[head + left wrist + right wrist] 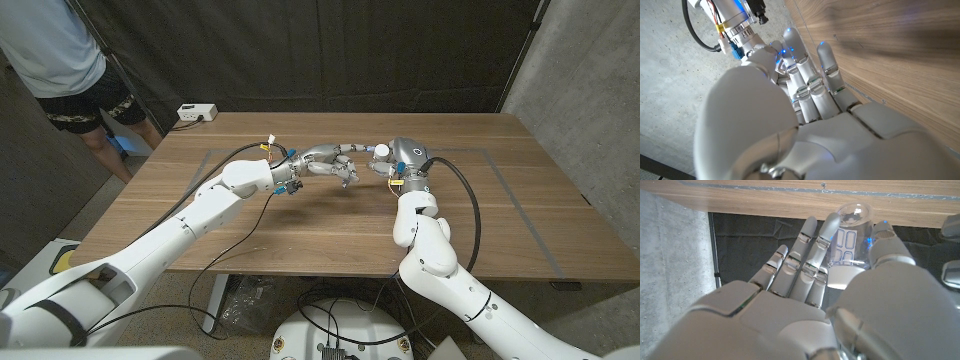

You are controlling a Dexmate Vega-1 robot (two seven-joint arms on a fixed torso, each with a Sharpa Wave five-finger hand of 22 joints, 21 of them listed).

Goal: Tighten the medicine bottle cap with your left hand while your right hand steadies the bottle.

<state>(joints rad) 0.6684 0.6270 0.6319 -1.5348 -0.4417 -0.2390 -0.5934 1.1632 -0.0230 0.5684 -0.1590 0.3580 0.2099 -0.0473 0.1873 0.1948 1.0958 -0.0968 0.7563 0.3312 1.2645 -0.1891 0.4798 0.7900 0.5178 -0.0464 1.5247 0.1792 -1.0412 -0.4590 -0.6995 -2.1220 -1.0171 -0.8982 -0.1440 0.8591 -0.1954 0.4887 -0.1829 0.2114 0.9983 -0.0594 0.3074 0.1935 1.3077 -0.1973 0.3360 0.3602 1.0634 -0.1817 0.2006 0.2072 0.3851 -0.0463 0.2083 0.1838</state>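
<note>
- Bottle (381, 158) held upright above the desk (520, 215), a little past the middle toward 12 o'clock, between the two hands.
- Right hand (403, 157) at 3 o'clock of the bottle, wrapped around its clear body; in the right wrist view fingers (810, 255) on one side and thumb on the other, so grasping the bottle (850, 247).
- Left hand (332, 163) at 9 o'clock of the bottle, very near, fingers pointing toward it. Cannot tell whether touching the cap (382, 150). In the left wrist view fingers (812, 82) straight and a little apart, nothing seen inside, so released as far as visible.
- Step in hand, by judgement: bottle already steadied by the right hand; left hand arriving at the white cap, twisting probably not yet begun.
- Next move probably calls for: lifting the left fingertips to the cap height, closing thumb and fingers around the cap, then turning in the tightening direction, with firm hold from the right hand to stop the bottle from spinning or tipping.
- Writing: pale blue rounded rectangles on the bottle label in the right wrist view; no words or brand readable.
- At 11 o'clock of the desk, a small white box (197, 113); a person (60, 60) standing past that corner.
</note>
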